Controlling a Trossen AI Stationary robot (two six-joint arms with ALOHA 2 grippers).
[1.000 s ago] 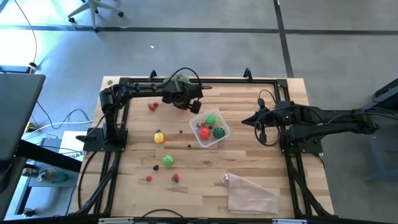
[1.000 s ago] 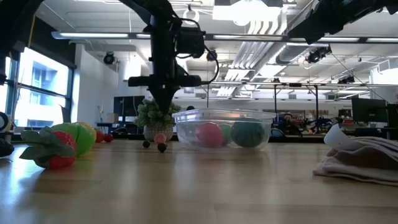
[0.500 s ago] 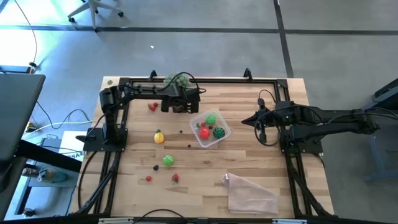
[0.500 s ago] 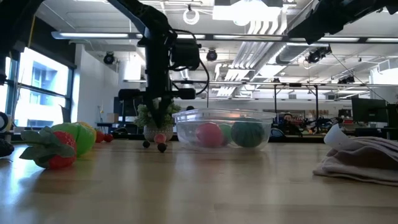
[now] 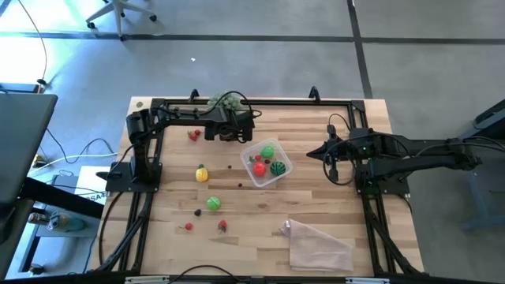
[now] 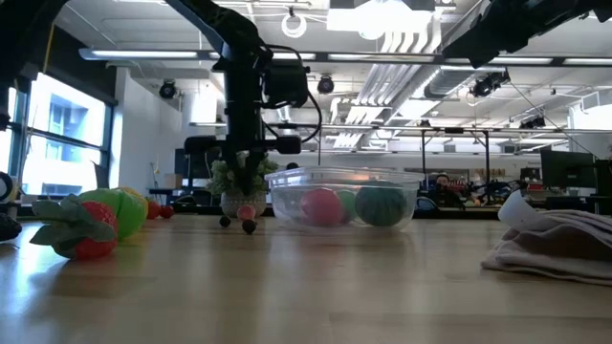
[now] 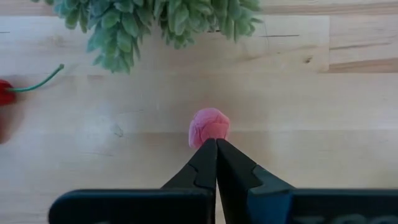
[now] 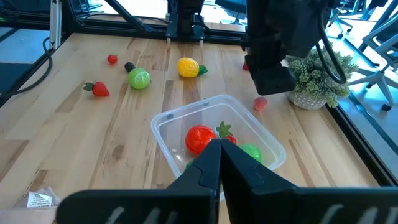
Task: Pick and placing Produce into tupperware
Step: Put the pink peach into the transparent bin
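Near edge of bench point(image 5: 260, 260): folded pinkish cloth point(image 5: 319, 244), not part of the job. Just past it, loose produce is scattered on the left half: strawberry point(image 5: 223, 226), small red berry point(image 5: 188, 227), green apple point(image 5: 213, 203), yellow fruit point(image 5: 202, 173), two tiny dark berries near the tub.

Mid-bench: tupperware point(image 5: 266, 162) sits upright and already holds a red piece, a green one and the striped melon ball. Right gripper point(image 5: 309, 154) is parked just beside the tub's right side, fingers pressed together on nothing. It waits.

Far side: left gripper point(image 7: 216, 142) is at work, pointing down at a small pink fruit point(image 7: 209, 126) that lies on the bench between the tub and the leafy clump point(image 7: 161, 22). Fingers are fully closed, tips just short of the fruit, nothing held. A cherry point(image 7: 7, 93) lies off to one side, apart from it.

Step in hand, as I read it: pick the pink fruit.
- Spread the fingers before descending; closed tips would just push it away.
- Centre on the fruit; it's round and will likely roll, so straddle it evenly.
- Go down close to the bench and close gently.
- Watch the clump on approach; its leaves hang near.
- Lift clear of the tub rim, release over the open corner.
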